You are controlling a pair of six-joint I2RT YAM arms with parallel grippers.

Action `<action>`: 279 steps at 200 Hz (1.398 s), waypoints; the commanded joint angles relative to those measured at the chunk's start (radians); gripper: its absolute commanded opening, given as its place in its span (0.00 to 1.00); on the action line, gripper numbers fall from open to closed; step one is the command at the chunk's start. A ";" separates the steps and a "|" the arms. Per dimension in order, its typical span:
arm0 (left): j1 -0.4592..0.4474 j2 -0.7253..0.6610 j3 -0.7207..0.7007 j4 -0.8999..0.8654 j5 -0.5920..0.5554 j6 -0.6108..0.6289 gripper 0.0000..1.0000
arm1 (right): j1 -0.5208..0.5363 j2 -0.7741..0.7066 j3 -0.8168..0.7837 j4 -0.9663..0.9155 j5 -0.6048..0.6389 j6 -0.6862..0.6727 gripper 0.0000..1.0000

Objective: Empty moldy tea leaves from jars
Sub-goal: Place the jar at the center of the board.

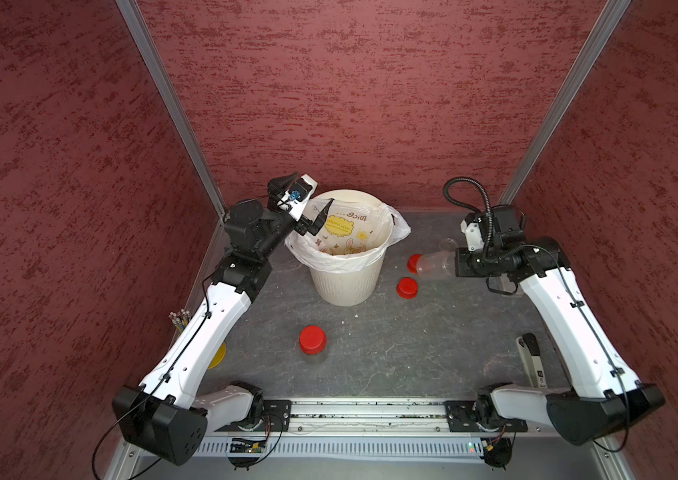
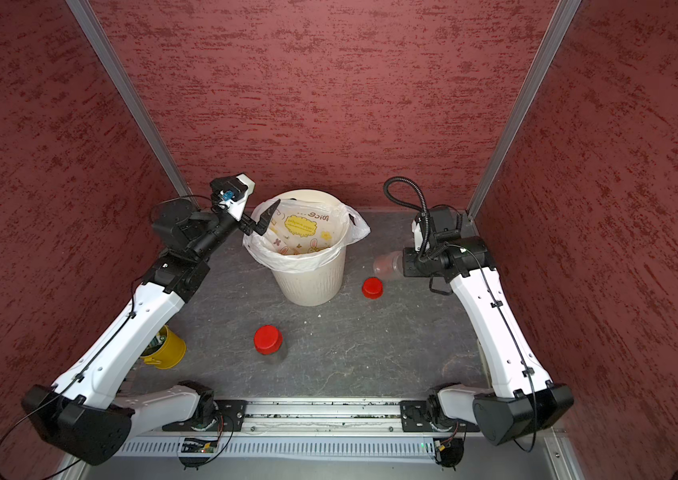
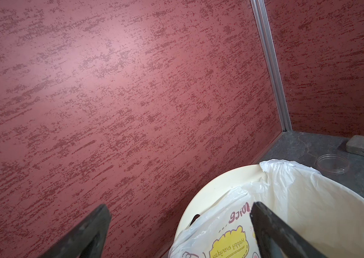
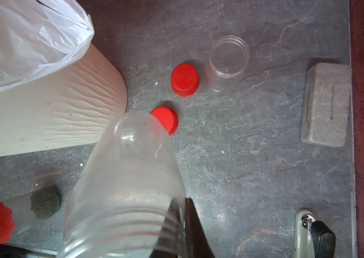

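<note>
R gripper [image 1: 451, 266] is clamped on the mouth end of an empty jar [image 1: 433, 264], held sideways over the worktop's [image 1: 391, 353] far-right area. Its long axis is approx level, base pointing twd the bin [image 1: 345, 286]. L gripper [image 1: 315, 221] hangs over the bin's rim w/ jaws wide apart.

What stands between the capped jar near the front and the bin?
Nothing visible: bare table lies between the capped jar and the bin. The jar's red lid is on, though, and the open left tool hangs over the bin's rim.
</note>
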 commanded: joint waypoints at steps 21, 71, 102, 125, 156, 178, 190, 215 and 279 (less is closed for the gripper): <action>0.004 -0.013 0.006 -0.028 0.017 -0.008 1.00 | -0.007 0.070 0.004 -0.007 0.084 0.027 0.00; 0.006 0.009 0.067 -0.141 0.020 -0.051 1.00 | -0.006 0.133 -0.053 0.016 0.116 0.050 0.00; 0.007 0.019 0.086 -0.166 0.015 -0.050 1.00 | -0.006 0.139 -0.121 0.053 0.116 0.061 0.00; 0.010 0.006 0.066 -0.150 0.034 -0.051 1.00 | -0.007 0.178 -0.155 0.072 0.127 0.068 0.00; 0.009 0.008 0.067 -0.155 0.028 -0.056 1.00 | -0.006 0.212 -0.168 0.088 0.135 0.066 0.00; 0.009 0.007 0.070 -0.168 0.036 -0.056 1.00 | -0.007 0.239 -0.165 0.091 0.148 0.067 0.00; 0.008 0.007 0.071 -0.173 0.041 -0.054 1.00 | -0.006 0.255 -0.159 0.087 0.160 0.067 0.00; 0.009 0.009 0.071 -0.176 0.043 -0.054 1.00 | -0.007 0.291 -0.140 0.080 0.180 0.066 0.00; 0.008 0.010 0.069 -0.178 0.047 -0.053 1.00 | -0.007 0.351 -0.121 0.074 0.204 0.058 0.00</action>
